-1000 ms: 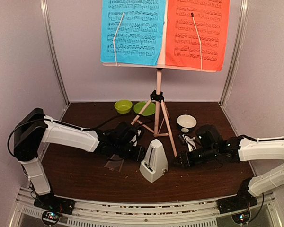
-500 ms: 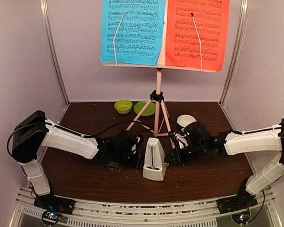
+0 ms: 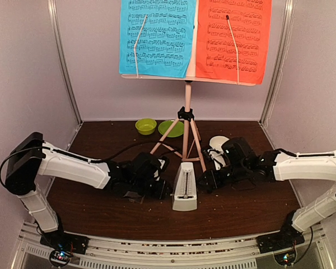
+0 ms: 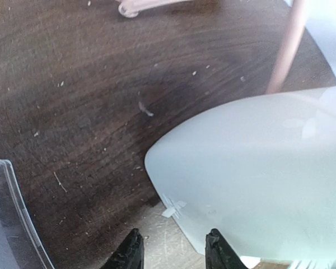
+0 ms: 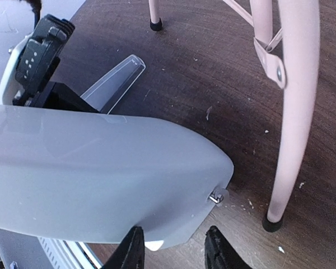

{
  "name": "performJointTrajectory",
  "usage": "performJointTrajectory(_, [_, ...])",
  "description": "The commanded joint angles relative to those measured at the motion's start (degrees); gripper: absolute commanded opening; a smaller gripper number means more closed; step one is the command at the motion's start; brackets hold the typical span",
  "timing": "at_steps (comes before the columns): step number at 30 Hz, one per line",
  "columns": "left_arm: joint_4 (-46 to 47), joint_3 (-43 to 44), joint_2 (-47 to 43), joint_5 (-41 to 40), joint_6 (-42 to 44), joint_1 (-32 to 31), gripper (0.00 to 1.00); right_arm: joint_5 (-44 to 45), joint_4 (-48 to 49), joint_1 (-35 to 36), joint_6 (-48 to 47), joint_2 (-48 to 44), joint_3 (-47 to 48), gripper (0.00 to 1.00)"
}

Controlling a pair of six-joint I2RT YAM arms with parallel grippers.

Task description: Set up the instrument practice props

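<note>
The pale pink music stand (image 3: 186,129) stands at the back middle, with the blue sheet (image 3: 157,36) and the red sheet (image 3: 232,39) on its desk. The cream metronome (image 3: 185,188) stands upright in front of its legs, uncovered. Its clear cover (image 3: 133,196) lies flat on the table to the left, and shows in the left wrist view (image 4: 5,224) and the right wrist view (image 5: 115,81). My left gripper (image 3: 163,188) is open against the metronome's left side (image 4: 257,185). My right gripper (image 3: 207,182) is open at its right side (image 5: 89,174), near the winding key (image 5: 215,197).
A green bowl (image 3: 145,126) and a green plate (image 3: 171,128) sit behind the stand's legs. A white bowl (image 3: 217,142) is partly hidden behind my right arm. A stand leg (image 5: 291,112) stands close behind my right gripper. Enclosure walls close in both sides.
Both grippers have closed in on the metronome from either side. The metronome has shifted slightly right and turned to face the front.
</note>
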Motion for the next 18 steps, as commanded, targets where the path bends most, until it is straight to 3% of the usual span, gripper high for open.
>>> performJointTrajectory(1, [0.76,0.74,-2.69,-1.62,2.01,0.18,0.41,2.28,-3.78,0.2,-2.67,-6.37,-3.42,0.42])
performJointTrajectory(8, [-1.88,3.06,-3.93,-1.74,4.78,1.69,0.46,0.92,-0.3,0.31,-3.11,-14.35,-7.4,0.72])
performJointTrajectory(18, [0.57,1.56,-6.23,2.52,4.57,3.9,0.49,1.86,3.02,0.76,-0.39,-16.19,-7.12,0.85])
